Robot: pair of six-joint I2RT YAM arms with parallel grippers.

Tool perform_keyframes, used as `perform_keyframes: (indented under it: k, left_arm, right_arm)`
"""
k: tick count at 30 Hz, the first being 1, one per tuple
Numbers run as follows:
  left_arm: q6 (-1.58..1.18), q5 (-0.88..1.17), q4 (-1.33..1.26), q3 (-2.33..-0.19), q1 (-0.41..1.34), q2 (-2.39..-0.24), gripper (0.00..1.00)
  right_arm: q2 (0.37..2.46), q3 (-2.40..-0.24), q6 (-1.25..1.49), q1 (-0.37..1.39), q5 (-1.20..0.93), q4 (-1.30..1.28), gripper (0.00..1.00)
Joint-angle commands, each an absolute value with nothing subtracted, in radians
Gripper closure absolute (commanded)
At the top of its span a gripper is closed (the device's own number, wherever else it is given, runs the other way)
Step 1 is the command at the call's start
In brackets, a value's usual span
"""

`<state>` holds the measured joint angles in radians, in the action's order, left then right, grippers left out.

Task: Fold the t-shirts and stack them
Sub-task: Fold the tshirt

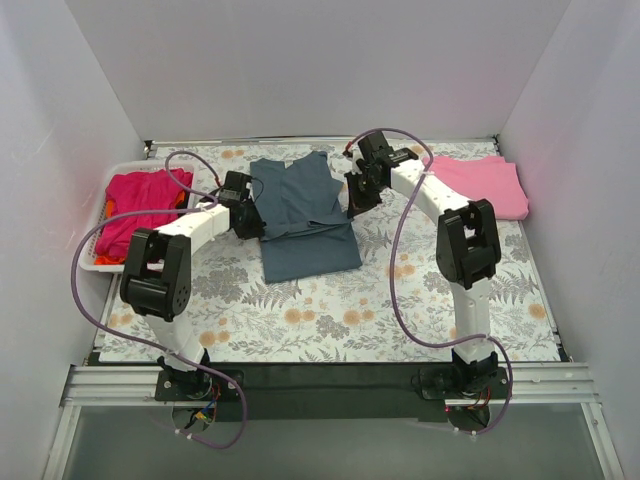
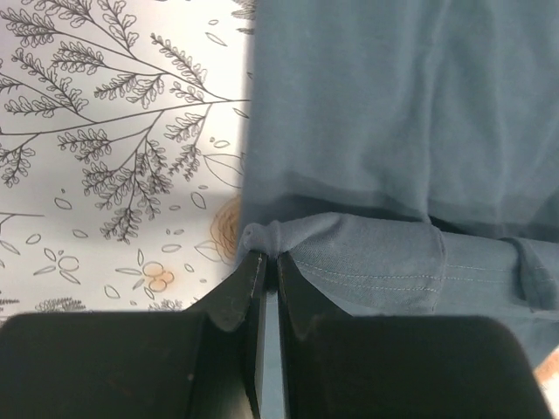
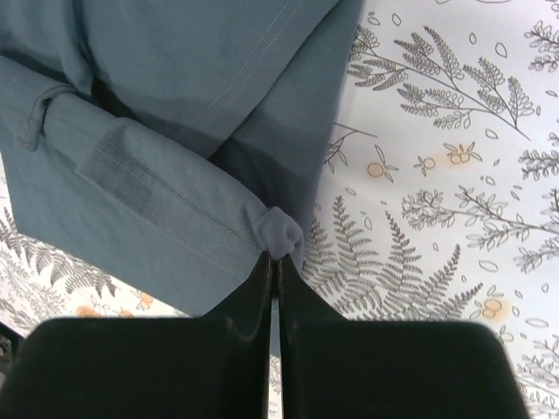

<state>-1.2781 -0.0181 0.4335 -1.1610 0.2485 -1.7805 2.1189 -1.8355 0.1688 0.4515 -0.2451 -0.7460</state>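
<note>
A dark slate blue-grey t-shirt lies partly folded in the middle of the table. My left gripper is shut on its left edge; the left wrist view shows a pinch of blue cloth at the tips of my left gripper. My right gripper is shut on the shirt's right edge; the right wrist view shows a bunched corner at the tips of my right gripper. A folded light pink t-shirt lies at the back right. Magenta and orange-red shirts lie in the basket.
A white slotted basket stands at the left edge. The table has a fern and flower patterned cover. White walls close in the left, back and right sides. A black rail runs along the front.
</note>
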Motion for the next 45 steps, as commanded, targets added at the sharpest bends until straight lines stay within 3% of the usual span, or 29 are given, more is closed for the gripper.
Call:
perform_keyframes:
  k: [1,5,7,9,12,13,16,21,24,31,45]
  left_arm:
    - [-1.264,-0.075,0.4,-1.186,0.23,-1.793,0.98]
    - [-1.269,-0.087,0.382,-1.193,0.23,-1.819,0.96]
    - [-1.269,-0.092,0.377,-1.2,0.23,-1.825,0.87]
    - [-1.267,-0.095,0.379,-1.21,0.23,-1.815,0.74]
    - [-1.262,-0.091,0.383,-1.213,0.233,-1.745,0.42]
    - [-1.258,-0.092,0.385,-1.209,0.238,-1.721,0.28]
    - [-1.255,-0.113,0.4,-1.181,0.276,-1.614,0.2]
    - [-1.307,-0.134,0.425,-1.091,0.435,-1.502,0.23]
    - [-1.344,-0.103,0.422,-1.036,0.506,-1.515,0.38]
    - [-1.348,-0.035,0.405,-1.003,0.543,-1.644,0.51]
    - [-1.324,-0.002,0.459,-1.022,0.543,-1.749,0.56]
  right_arm:
    - [2.152,-1.868,0.163,0.442,-0.252,-0.695,0.98]
    - [2.181,-1.868,0.169,0.442,-0.253,-0.666,0.98]
    - [2.187,-1.868,0.17,0.442,-0.249,-0.651,0.94]
    - [2.18,-1.876,0.169,0.44,-0.245,-0.65,0.84]
    - [2.123,-1.85,0.156,0.442,-0.227,-0.641,0.69]
    - [2.103,-1.836,0.152,0.443,-0.226,-0.637,0.66]
    - [2.004,-1.728,0.156,0.457,-0.239,-0.58,0.61]
    - [1.878,-1.56,0.173,0.515,-0.251,-0.441,0.61]
    - [1.888,-1.506,0.192,0.535,-0.3,-0.396,0.63]
    - [2.02,-1.557,0.21,0.563,-0.413,-0.335,0.67]
    - [2.273,-1.837,0.232,0.537,-0.422,-0.331,0.68]
